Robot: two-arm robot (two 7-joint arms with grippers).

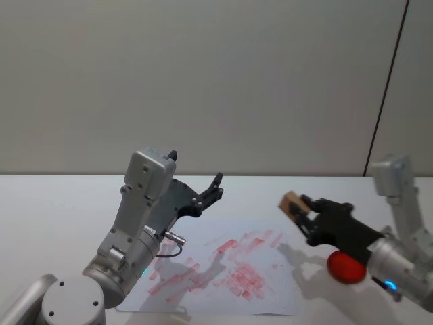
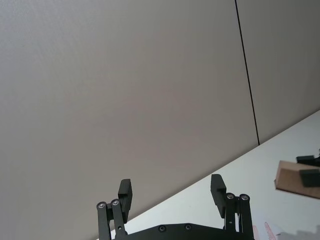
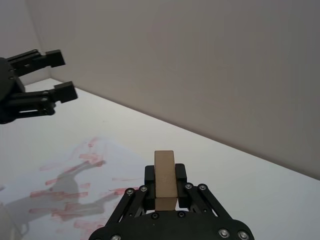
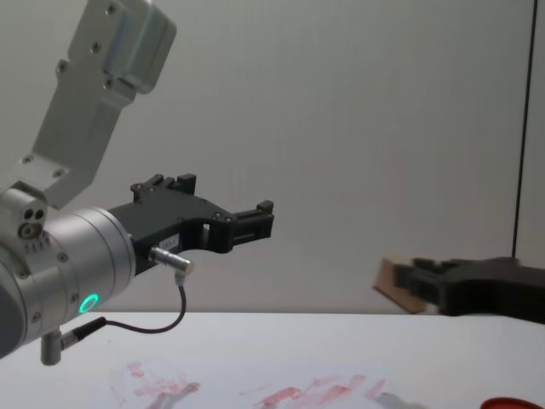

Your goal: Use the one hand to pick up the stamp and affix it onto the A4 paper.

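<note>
Your right gripper (image 1: 302,210) is clenched on the stamp (image 1: 292,202), holding it aloft near the right edge of the A4 paper (image 1: 223,274) — raised, I judge, so no ink touches until you choose a spot. The left gripper (image 1: 215,188) hangs spread and idle — out of the way.

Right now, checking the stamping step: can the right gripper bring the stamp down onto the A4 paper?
Probably yes. The right gripper holds the stamp raised by the A4 paper, near its right edge; the open left gripper hovers well apart, leaving the way free.
</note>
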